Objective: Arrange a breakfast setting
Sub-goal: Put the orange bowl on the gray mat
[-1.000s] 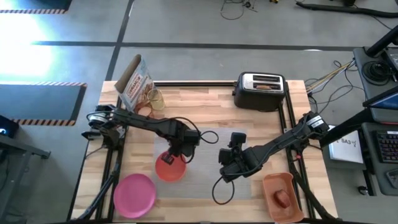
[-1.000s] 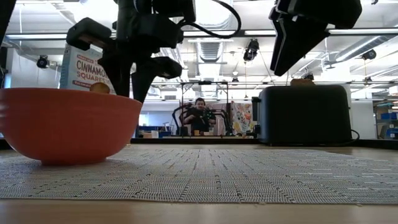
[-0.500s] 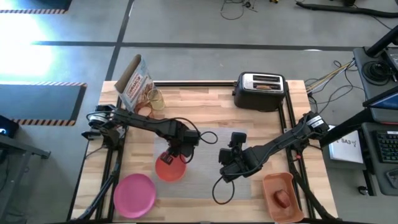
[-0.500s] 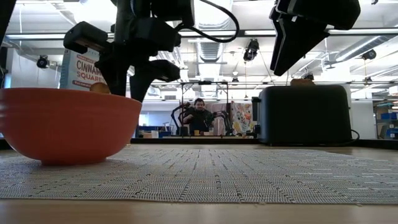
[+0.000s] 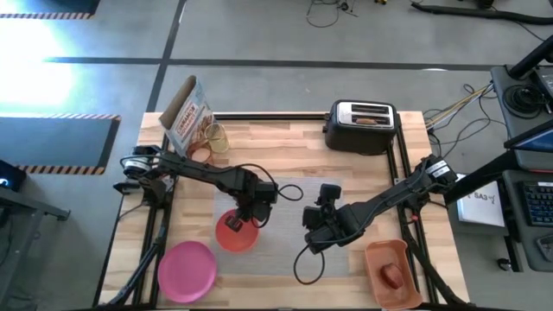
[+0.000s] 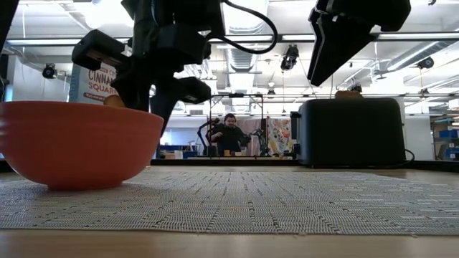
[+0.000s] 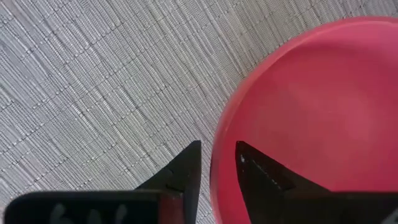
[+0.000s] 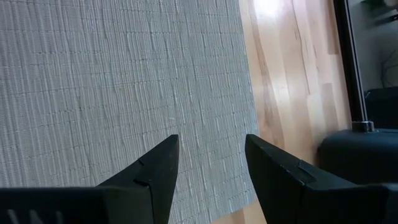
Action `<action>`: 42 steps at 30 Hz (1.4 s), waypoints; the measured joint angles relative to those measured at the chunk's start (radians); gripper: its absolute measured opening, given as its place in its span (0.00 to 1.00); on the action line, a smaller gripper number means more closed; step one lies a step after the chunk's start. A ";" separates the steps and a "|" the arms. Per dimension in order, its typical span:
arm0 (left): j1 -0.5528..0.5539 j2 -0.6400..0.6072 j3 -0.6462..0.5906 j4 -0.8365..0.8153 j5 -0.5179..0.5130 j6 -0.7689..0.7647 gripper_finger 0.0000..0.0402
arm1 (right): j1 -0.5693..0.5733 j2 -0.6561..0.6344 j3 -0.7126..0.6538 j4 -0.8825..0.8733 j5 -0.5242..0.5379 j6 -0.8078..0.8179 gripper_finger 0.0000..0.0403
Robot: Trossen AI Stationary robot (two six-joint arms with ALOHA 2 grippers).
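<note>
Bowl (image 5: pixel 236 233) sits on the mat (image 5: pixel 285 225), at about 8 o'clock from the mat's middle. Left pincer (image 7: pixel 217 168) has come down over the bowl's rim at 12 o'clock, one finger (image 7: pixel 184 167) outside and one inside, and it has squeezed a bit tighter than a second ago. I cannot tell if it grips the rim yet. I think it is getting ready to move the bowl. The bowl itself has not moved. Right pincer (image 8: pixel 210 163) hangs released over the mat at 3 o'clock, same as before. Plate (image 5: pixel 187 269) lies on the counter (image 5: pixel 285 155) at 7 o'clock, off the mat
</note>
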 joint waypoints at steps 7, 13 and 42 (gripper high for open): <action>0.000 0.000 0.001 0.002 0.012 -0.010 0.03 | 0.000 0.000 0.000 0.001 0.000 0.000 0.44; -0.001 0.000 0.002 0.005 0.013 -0.044 0.01 | 0.000 0.001 0.000 0.002 0.000 0.000 0.44; 0.051 0.001 0.071 0.093 0.035 -0.407 0.01 | 0.000 0.001 0.000 0.083 0.000 0.000 0.44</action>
